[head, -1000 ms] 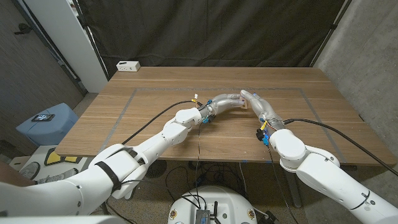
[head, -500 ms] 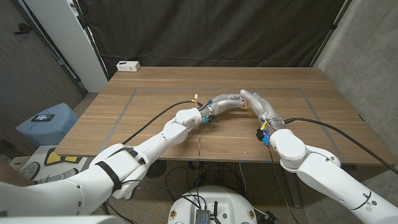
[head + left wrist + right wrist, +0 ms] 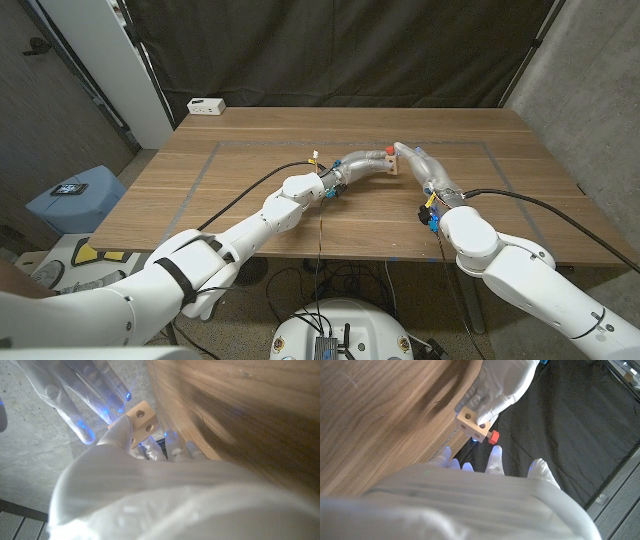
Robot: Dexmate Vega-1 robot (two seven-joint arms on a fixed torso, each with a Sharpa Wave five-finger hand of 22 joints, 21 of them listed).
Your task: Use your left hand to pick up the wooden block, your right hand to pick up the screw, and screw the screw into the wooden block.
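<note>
The left hand (image 3: 366, 162) holds the wooden block (image 3: 394, 163) raised above the middle of the table (image 3: 250, 200), fingers closed around it. In the left wrist view the block (image 3: 140, 416) is a pale, square-edged piece of light wood with round drilled holes in its faces, gripped by the gloved fingers (image 3: 120, 435). The right wrist view shows the same block (image 3: 473, 422) in the left hand (image 3: 502, 385), with 4 holes on the faces turned to the camera.

The screw (image 3: 493, 437) has a red, knob-like head and sits at the top of the block; in the head view it shows as a small red spot (image 3: 386, 154) at the block's top edge. How deep it sits I cannot tell.

The right hand (image 3: 420, 167) is just beside the block, fingers stretched toward it. In the right wrist view its fingertips (image 3: 496, 453) lie near the screw but apart from it, spread and gripping nothing. In the left wrist view those fingers (image 3: 85, 390) appear translucent white with blue glints.

The table is brown wood with long grain and a taped grey rectangle. A white box (image 3: 206, 105) stands at its far left corner.
</note>
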